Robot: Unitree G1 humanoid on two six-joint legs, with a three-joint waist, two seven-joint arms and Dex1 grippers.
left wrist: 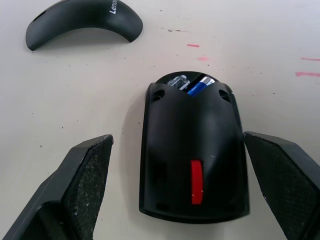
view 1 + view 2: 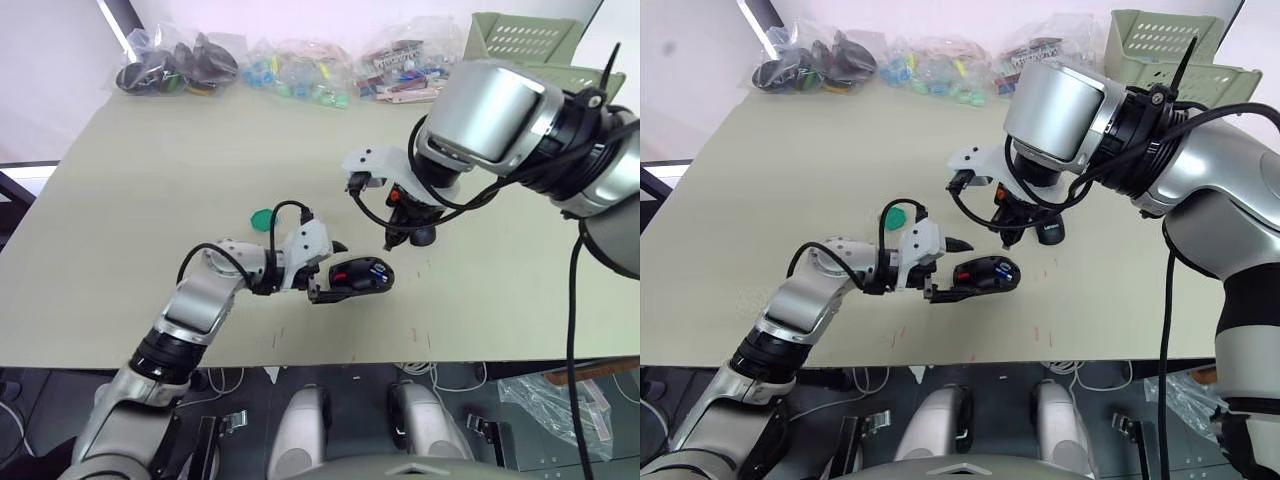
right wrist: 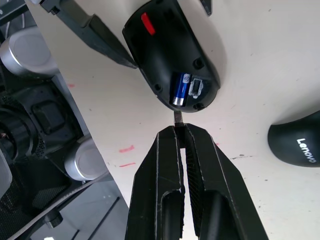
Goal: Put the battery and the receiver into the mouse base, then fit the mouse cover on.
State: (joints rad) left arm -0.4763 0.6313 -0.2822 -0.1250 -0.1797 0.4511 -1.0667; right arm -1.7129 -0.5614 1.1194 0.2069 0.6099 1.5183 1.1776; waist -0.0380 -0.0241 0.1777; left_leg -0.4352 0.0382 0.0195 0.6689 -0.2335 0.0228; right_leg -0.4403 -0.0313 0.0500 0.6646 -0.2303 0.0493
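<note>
The mouse base (image 2: 362,274) lies on the table, black with a red scroll wheel (image 1: 197,181). The blue battery (image 3: 180,89) sits in its open bay beside a silvery slot (image 3: 195,86). My left gripper (image 2: 335,272) is open, with one finger on each side of the base. My right gripper (image 3: 179,131) hovers just behind the bay end, shut on the receiver (image 3: 178,116), a tiny dark piece poking out of the fingertips. The mouse cover (image 1: 85,22), a glossy black shell with pale lettering, rests on the table beyond the base, under the right arm (image 2: 424,236).
A green round disc (image 2: 261,217) lies on the table left of my left wrist. Clear bags of small parts (image 2: 180,65) line the far edge, with a green basket (image 2: 520,45) at the back right. The table's front edge (image 2: 320,362) is close in front of the base.
</note>
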